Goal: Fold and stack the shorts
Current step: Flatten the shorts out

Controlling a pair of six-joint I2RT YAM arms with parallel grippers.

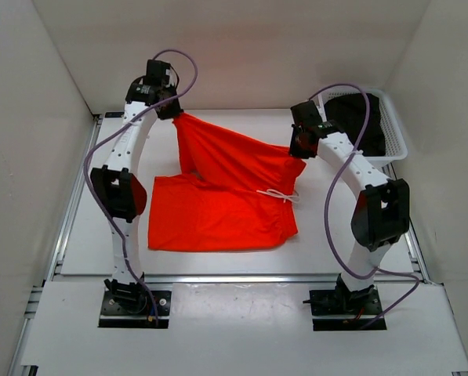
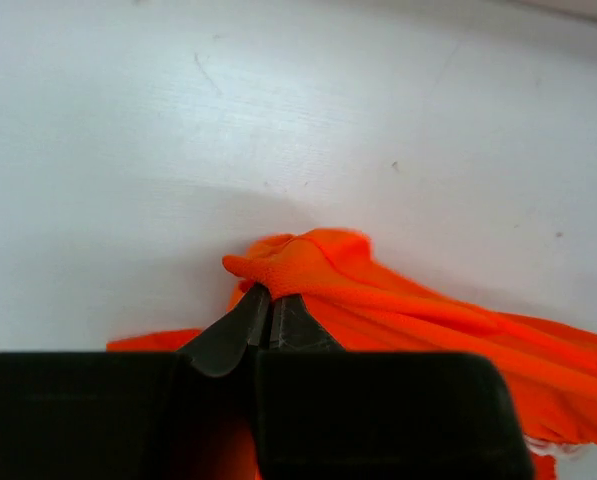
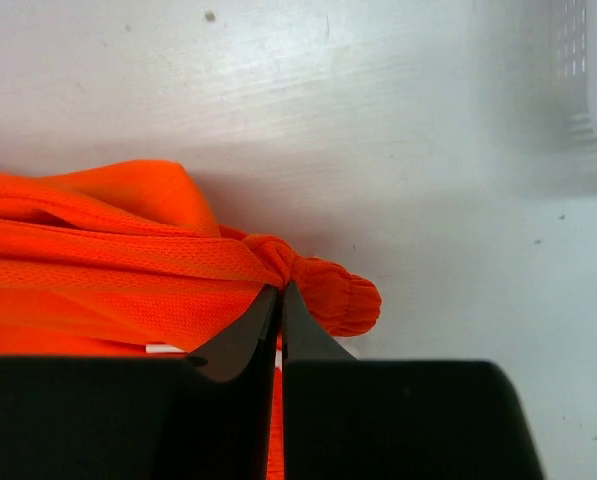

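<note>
The bright orange-red shorts (image 1: 218, 200) lie on the white table, their near part flat and their far part pulled up into a stretched fold. My left gripper (image 1: 171, 111) is shut on the far left corner of the shorts (image 2: 308, 262), which bunches over its fingertips (image 2: 246, 318). My right gripper (image 1: 300, 145) is shut on the waistband end of the shorts (image 3: 318, 285) at the right, gathered into a knot-like lump. The white drawstring (image 1: 279, 195) trails on the fabric near the right edge.
A white mesh basket (image 1: 393, 131) at the back right holds a black garment (image 1: 357, 117); its wall shows in the right wrist view (image 3: 586, 70). White walls enclose the table on three sides. Both arm bases are bolted at the near edge.
</note>
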